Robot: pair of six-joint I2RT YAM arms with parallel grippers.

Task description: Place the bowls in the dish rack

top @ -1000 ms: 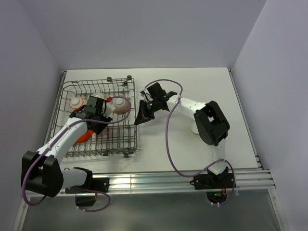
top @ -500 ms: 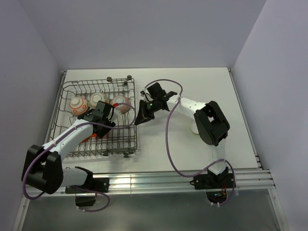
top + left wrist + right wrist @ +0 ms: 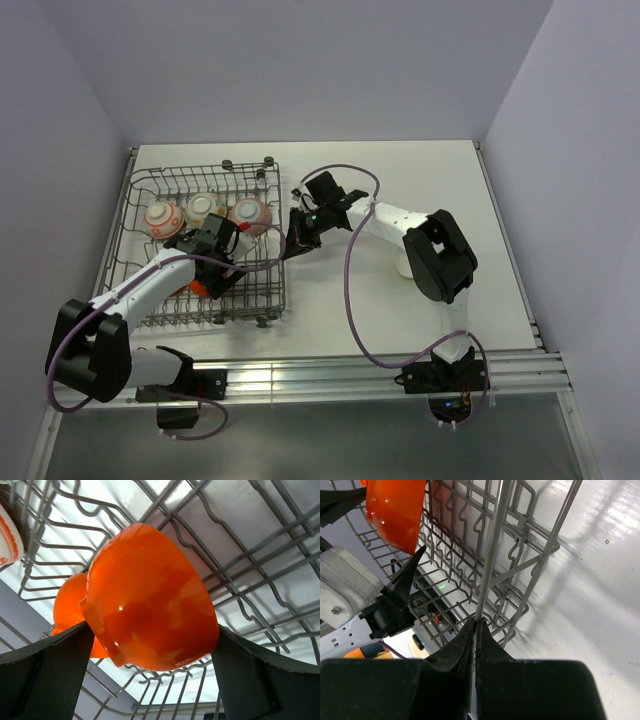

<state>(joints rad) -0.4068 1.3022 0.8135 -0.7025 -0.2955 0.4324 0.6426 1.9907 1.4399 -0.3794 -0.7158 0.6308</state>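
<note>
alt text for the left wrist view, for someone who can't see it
A glossy orange bowl fills the frame, between the left end effector's two open dark fingers inside the wire dish rack. A second orange bowl peeks behind it on the left, and a red-patterned white bowl edge shows top left.

Dish rack (image 3: pixel 255 285): grey wire basket, upright tines, small dark wheels, on left part of bench (image 3: pixel 420 180). Three pale bowls (image 3: pixel 202 208) with red-orange patterns sit in a row along its far side. Glossy orange bowl (image 3: pixel 150 600), tilted, inside rack near its front, between open left pincer (image 3: pixel 152 627) fingers. Second orange bowl (image 3: pixel 67 605) just behind it. Right pincer (image 3: pixel 476 625) pinches the rack's right rim wire.
</note>
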